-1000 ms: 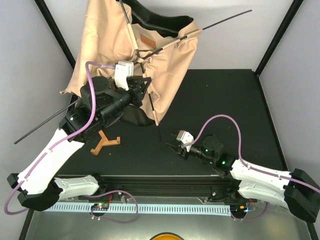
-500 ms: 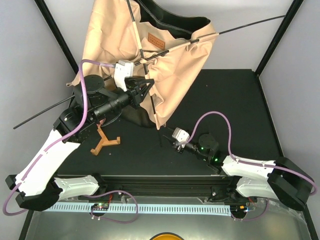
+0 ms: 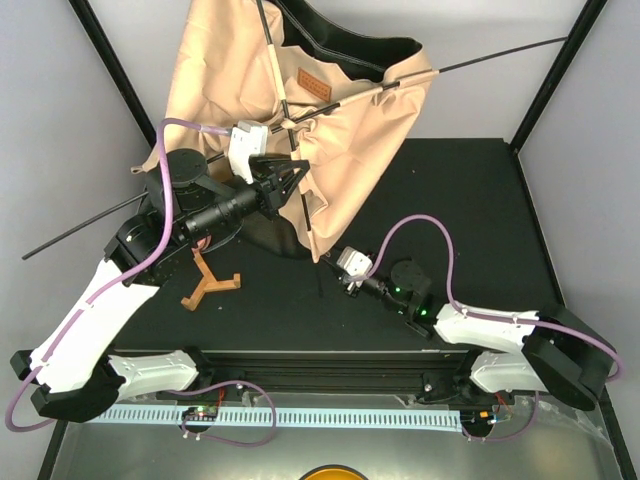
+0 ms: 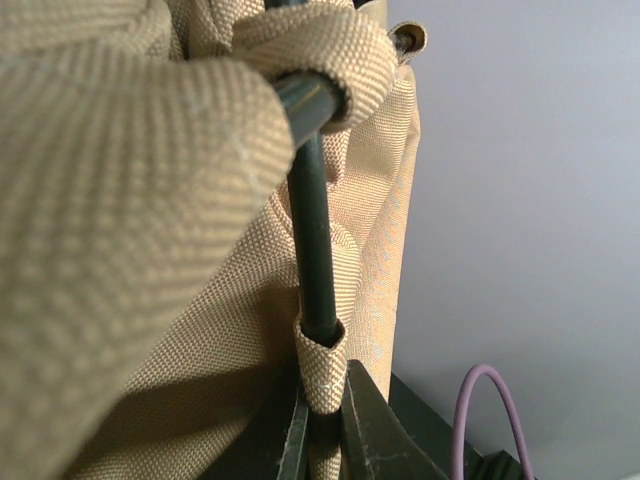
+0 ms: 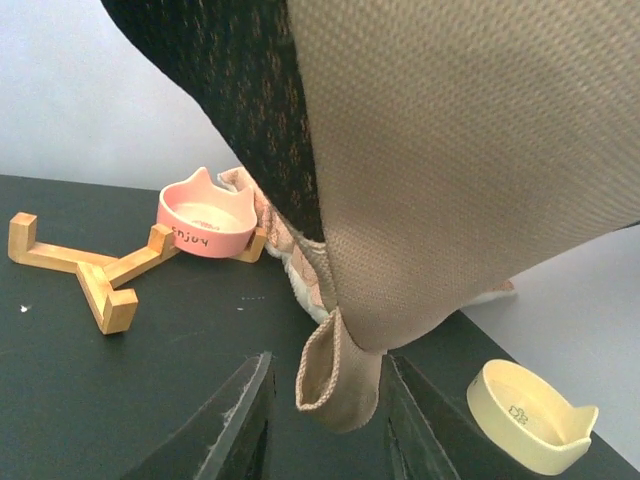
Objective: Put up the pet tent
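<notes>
The tent (image 3: 350,150) hangs over the surface's (image 3: 460,200) far left corner, left fingers (image 4: 385,445) clamped on its pole (image 4: 315,250). The right fingers (image 5: 235,430), half open, straddle its corner loop (image 5: 335,375) and might slip off.

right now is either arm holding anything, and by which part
Left jaws are shut on the pole at a fabric loop. Right jaws straddle the tent's corner loop, not clamped.
</notes>
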Controlling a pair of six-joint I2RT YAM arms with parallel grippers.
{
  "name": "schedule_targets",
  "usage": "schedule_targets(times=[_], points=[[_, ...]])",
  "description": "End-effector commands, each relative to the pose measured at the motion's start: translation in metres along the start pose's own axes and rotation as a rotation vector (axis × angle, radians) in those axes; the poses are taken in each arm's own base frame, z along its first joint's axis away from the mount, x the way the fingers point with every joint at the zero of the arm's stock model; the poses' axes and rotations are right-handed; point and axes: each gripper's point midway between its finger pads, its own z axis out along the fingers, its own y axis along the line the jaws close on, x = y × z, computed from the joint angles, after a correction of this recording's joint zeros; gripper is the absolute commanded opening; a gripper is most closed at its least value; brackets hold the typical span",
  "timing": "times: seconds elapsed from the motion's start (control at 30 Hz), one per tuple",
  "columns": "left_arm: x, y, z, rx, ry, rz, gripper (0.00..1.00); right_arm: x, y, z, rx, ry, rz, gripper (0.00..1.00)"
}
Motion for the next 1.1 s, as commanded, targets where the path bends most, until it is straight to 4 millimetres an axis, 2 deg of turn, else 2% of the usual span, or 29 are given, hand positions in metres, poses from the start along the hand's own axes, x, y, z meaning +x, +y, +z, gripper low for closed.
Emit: schedule_targets(times=[0.0, 0.13, 0.37, 0.63, 0.73, 0.9, 1.07], points=[[-0.037, -0.021, -0.018, 0.062, -0.100, 0.020, 0.02, -0.015, -0.010, 0.005, 0.043, -0.049, -0.020, 0.31], [-0.037, -0.022, -0.018, 0.064, -0.099, 0.016, 0.02, -0.012, -0.009, 0.005, 0.039, -0.044, -0.016, 0.28], [-0.037, -0.022, -0.016, 0.067, -0.097, 0.013, 0.02, -0.012, -0.009, 0.002, 0.046, -0.049, -0.020, 0.32], [-0.039, -0.023, -0.018, 0.069, -0.100, 0.010, 0.02, -0.010, -0.008, 0.004, 0.040, -0.039, -0.027, 0.26], [-0.041, -0.025, -0.020, 0.074, -0.101, 0.008, 0.01, -0.010, -0.007, 0.003, 0.034, -0.039, -0.028, 0.21], [-0.041, -0.023, -0.019, 0.064, -0.101, 0.011, 0.02, -0.010, -0.003, 0.001, 0.011, -0.034, -0.020, 0.03], [-0.052, -0.021, -0.012, 0.054, -0.154, 0.021, 0.02, -0.012, 0.013, -0.010, -0.079, -0.057, 0.014, 0.01]])
